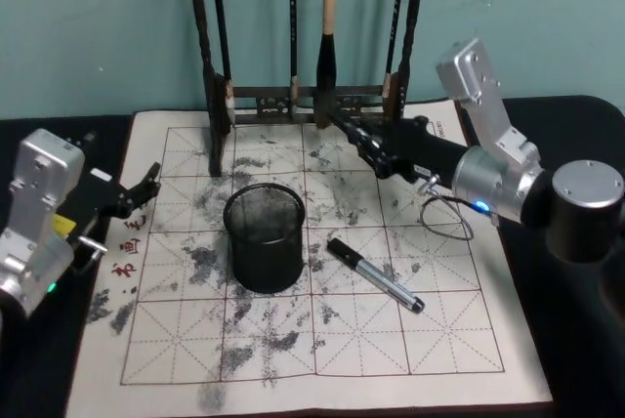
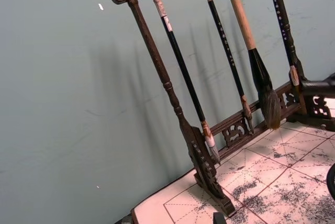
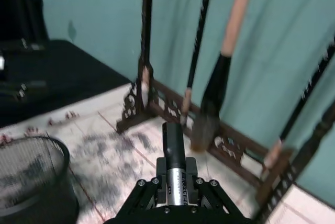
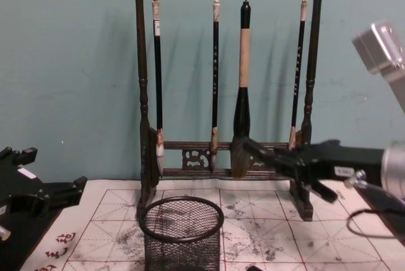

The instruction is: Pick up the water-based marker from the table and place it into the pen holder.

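Halfway: the right claw (image 3: 176,183), closed on the water-based marker (image 3: 173,148), hangs raised behind the empty pen holder (image 1: 264,237); dropping it in remains. A second marker (image 1: 376,276) lies beside the holder. The left claw (image 1: 146,184) is parked left.

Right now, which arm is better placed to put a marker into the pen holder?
The right. The right gripper clamps a marker and hangs behind the pen holder, toward the right. The left gripper is parked at the left edge of the paper.

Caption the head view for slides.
Right gripper holds a marker near the brush rack; another marker lies on the mat beside the pen holder; left gripper parked.
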